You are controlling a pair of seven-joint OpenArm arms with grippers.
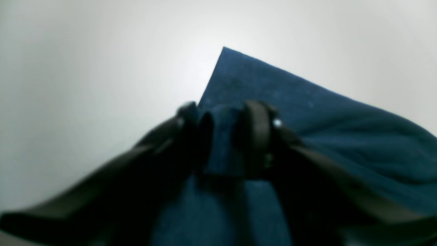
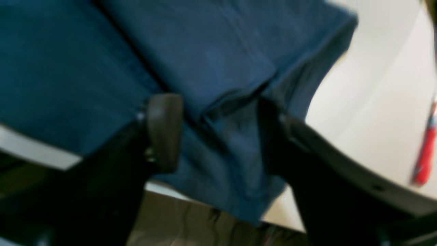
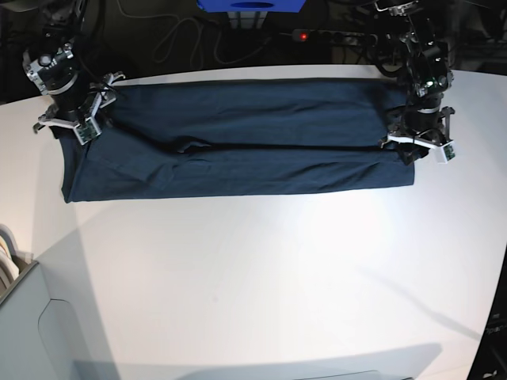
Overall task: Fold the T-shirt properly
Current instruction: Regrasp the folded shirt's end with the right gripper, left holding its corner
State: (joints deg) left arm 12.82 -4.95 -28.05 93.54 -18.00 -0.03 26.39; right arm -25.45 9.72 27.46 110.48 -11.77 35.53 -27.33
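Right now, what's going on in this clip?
A two-armed robot is folding a dark navy T-shirt on a white table. The shirt lies as a long horizontal band, already folded lengthwise. The right gripper is at one end and the left gripper at the other. In the wrist views each gripper's jaws stand apart with cloth between them, so they look like they are letting go rather than pinching. No crosswise fold is made yet.

T-shirt lengthwise across the table (far side), 1 arm at each end
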